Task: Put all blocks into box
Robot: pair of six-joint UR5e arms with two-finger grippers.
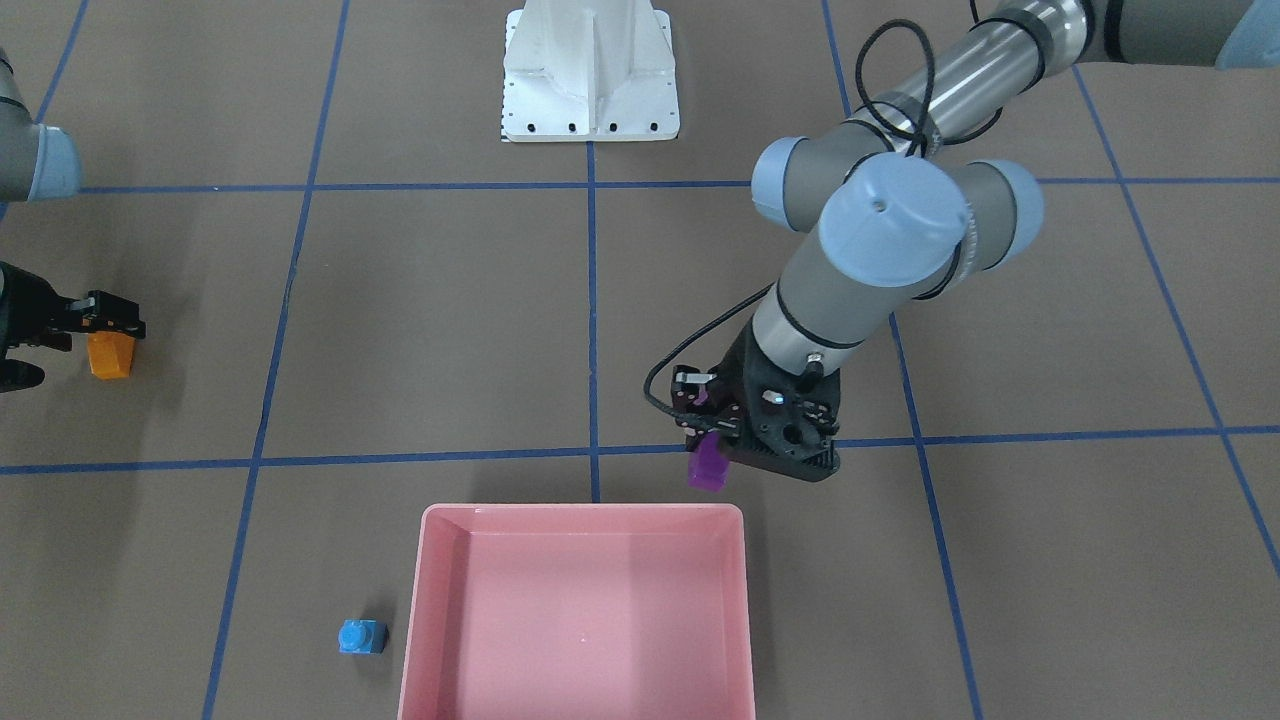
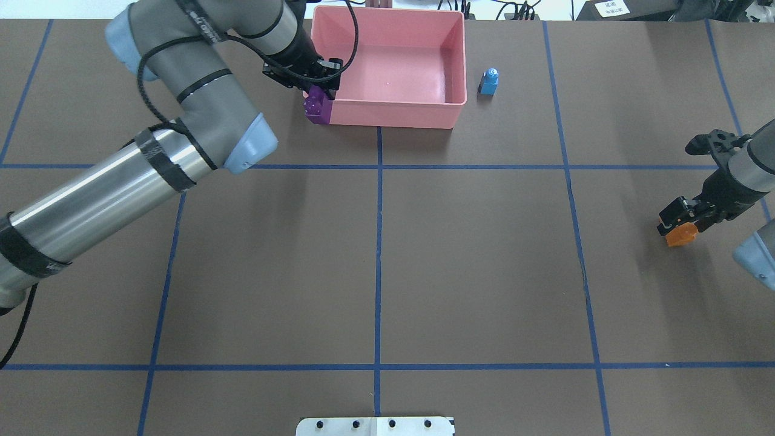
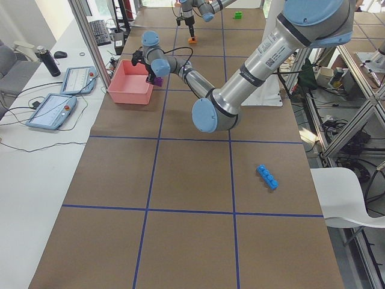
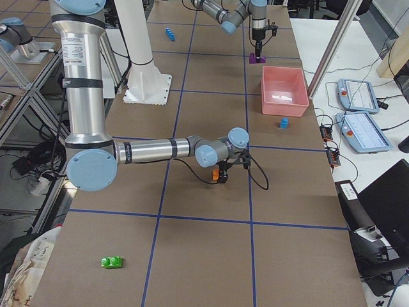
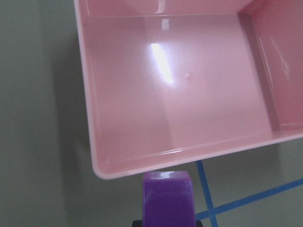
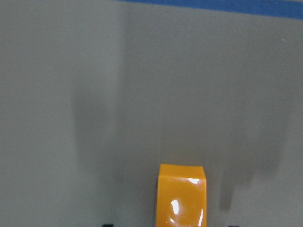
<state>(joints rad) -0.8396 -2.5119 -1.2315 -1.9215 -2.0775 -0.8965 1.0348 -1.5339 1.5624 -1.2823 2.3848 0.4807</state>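
Note:
My left gripper (image 2: 318,92) is shut on the purple sloped brick (image 2: 317,109) and holds it just outside the pink box's (image 2: 393,116) near left corner. The wrist view shows the brick (image 5: 168,198) just short of the box rim (image 5: 142,165); the box holds no bricks. My right gripper (image 2: 679,225) is open and closing around the orange brick (image 2: 679,236), low over the table at the far right. The small blue single-stud brick (image 2: 489,82) stands beside the box's right wall. The long blue bar (image 3: 267,176) and the green brick (image 4: 112,261) lie at opposite table ends.
The white robot base (image 1: 590,70) stands at the table's robot-side edge. Blue tape lines (image 2: 379,242) grid the brown tabletop. Tablets and cables (image 4: 361,121) lie on a side table beyond the box.

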